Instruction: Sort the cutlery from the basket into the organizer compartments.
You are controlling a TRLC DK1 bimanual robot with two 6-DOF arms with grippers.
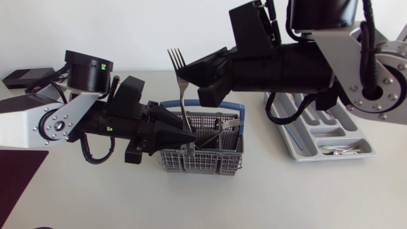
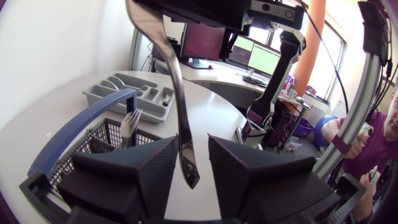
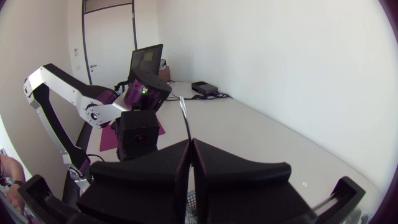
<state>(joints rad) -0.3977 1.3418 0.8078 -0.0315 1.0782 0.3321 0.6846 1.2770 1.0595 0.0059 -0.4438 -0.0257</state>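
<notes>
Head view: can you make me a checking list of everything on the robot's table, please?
surface: pale table.
job's things: fork upright over the grey basket, which holds more cutlery; organizer beside it, some cutlery in several compartments.
clutter: black box at the back; dark mat at the table's edge.
grippers: right gripper shut on the fork; left gripper open around the fork's handle end.
cables: black cables loop under both arms.
surroundings: nothing seen reaching over the table.

The right tool (image 1: 185,80) seemingly grips an upright fork (image 1: 184,112) over the basket (image 1: 170,163).
</notes>
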